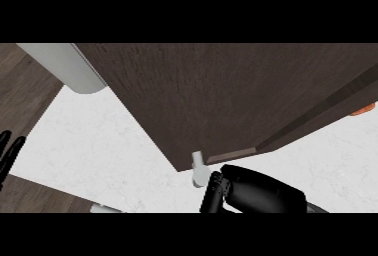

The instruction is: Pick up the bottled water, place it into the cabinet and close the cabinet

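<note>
The dark wooden cabinet door (229, 100) fills most of the head view, seen from above and swung at an angle. Its pale handle (198, 170) sticks out at the door's lower corner. My right hand (255, 192) sits just below that corner, its fingers (212, 192) bent down and right beside the handle; whether they touch it I cannot tell. My left hand (9, 152) rests open at the left edge, fingers up. No bottled water shows anywhere; the door hides the cabinet's inside.
White marbled counter (96, 145) lies under and around the door. A pale grey rounded body (70, 67) stands at the top left. An orange object (363, 110) peeks out behind the door at the right edge. Wood surface (33, 197) fills the lower left corner.
</note>
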